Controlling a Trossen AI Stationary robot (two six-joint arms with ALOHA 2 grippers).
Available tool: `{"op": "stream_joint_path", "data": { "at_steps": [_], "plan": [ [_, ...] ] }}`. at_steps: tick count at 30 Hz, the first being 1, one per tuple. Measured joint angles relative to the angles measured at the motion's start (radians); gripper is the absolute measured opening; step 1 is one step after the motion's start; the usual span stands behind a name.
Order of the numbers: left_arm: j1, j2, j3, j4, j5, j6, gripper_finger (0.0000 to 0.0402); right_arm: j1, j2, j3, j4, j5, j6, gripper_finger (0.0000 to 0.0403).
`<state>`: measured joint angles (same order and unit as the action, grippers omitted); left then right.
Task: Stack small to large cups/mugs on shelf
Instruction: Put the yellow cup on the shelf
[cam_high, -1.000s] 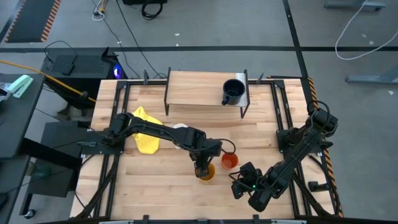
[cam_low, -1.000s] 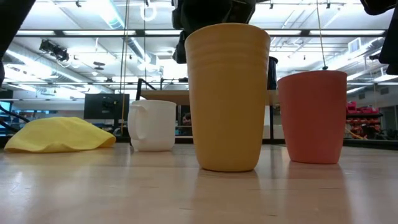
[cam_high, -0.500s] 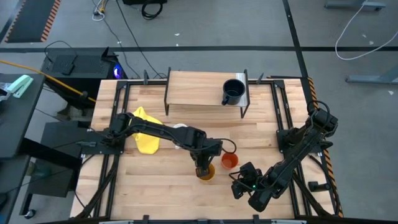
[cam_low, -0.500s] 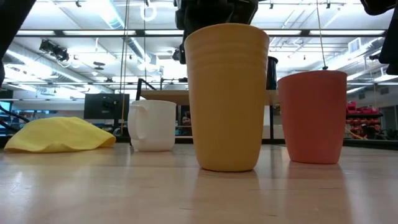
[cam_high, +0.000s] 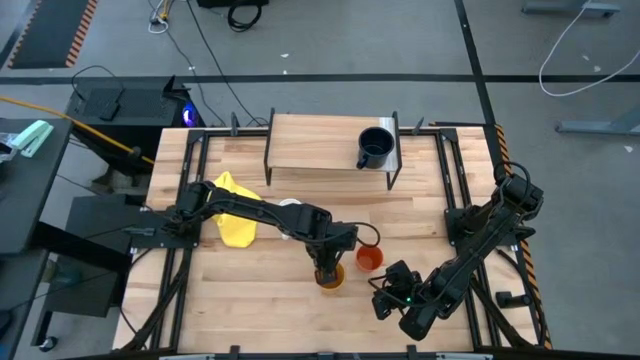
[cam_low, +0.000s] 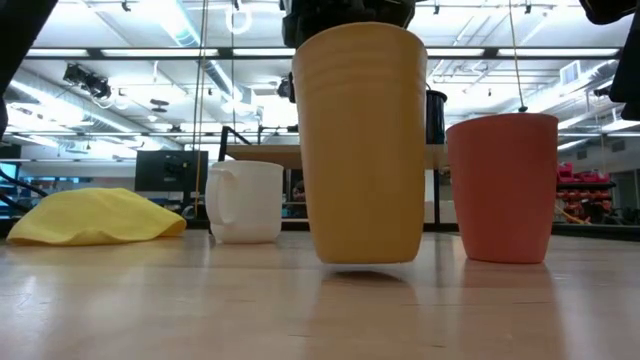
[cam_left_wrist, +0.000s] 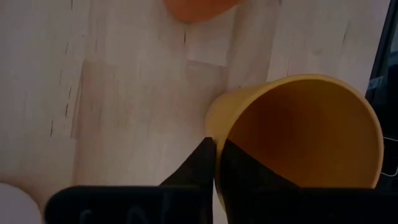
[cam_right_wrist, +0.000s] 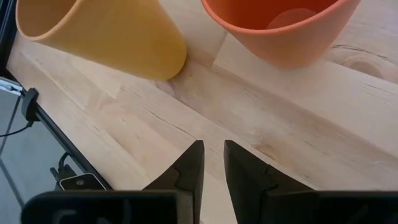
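While the left gripper (cam_high: 329, 268) pinches its rim, the yellow-orange cup (cam_low: 363, 145) hangs just clear of the tabletop (cam_low: 200, 300).
One dark finger (cam_left_wrist: 239, 174) sits inside the cup's empty bowl, the other outside the wall. Just beside the held cup stands the orange-red cup (cam_high: 369, 259), upright and empty; the white mug (cam_low: 245, 201) is farther off on the other side, with the yellow cloth (cam_low: 95, 217) beyond it. The dark mug (cam_high: 375, 147) stands on the shelf (cam_high: 310, 143), well away from the hand. The right gripper (cam_right_wrist: 210, 163) waits low near both cups, its fingers slightly parted, grasping nothing.
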<state>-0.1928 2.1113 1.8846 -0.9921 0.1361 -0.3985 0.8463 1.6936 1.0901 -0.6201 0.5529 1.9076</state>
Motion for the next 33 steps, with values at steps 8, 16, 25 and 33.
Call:
{"op": "stream_joint_path", "data": {
  "at_steps": [8, 16, 25, 33],
  "plan": [
    [-0.002, 0.0, 0.0, 0.0, 0.0, 0.002, 0.0012, 0.0, 0.0, 0.0, -0.002, 0.0, -0.005, 0.0071],
    [-0.003, -0.011, 0.006, -0.018, -0.025, 0.021, 0.001, 0.0, 0.0, 0.0, -0.003, 0.0, -0.015, 0.0071],
    [-0.007, -0.013, 0.217, -0.243, -0.115, 0.098, 0.001, -0.009, 0.0, 0.0, -0.003, 0.0, -0.026, 0.0071],
    [0.047, -0.013, 0.462, -0.514, -0.181, 0.132, 0.001, -0.008, 0.0, 0.0, 0.006, 0.0, -0.026, 0.0071]
  ]
}}
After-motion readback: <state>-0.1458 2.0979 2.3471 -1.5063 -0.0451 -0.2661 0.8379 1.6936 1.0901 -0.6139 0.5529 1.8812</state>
